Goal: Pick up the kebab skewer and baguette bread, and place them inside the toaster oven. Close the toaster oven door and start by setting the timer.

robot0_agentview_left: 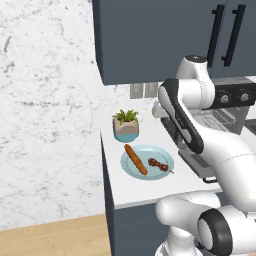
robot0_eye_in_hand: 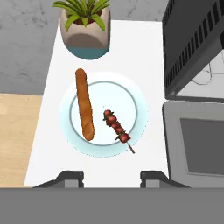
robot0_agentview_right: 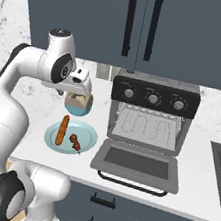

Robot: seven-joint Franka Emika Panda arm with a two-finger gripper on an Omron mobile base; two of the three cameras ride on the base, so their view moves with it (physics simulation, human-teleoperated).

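Blue plate (robot0_eye_in_hand: 103,148) w/ baguette (robot0_eye_in_hand: 84,104) & kebab skewer (robot0_eye_in_hand: 116,127).

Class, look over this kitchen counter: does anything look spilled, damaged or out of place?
Nothing stands out. The baguette bread and kebab skewer lie side by side on the plate, and the toaster oven door hangs open.

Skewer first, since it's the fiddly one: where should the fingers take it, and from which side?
Grip the skewer at the middle of its meat chunks, coming straight down from above. It lies flat on the plate, apart from the baguette, so the open fingers should probably close across its thin stick, not along it.
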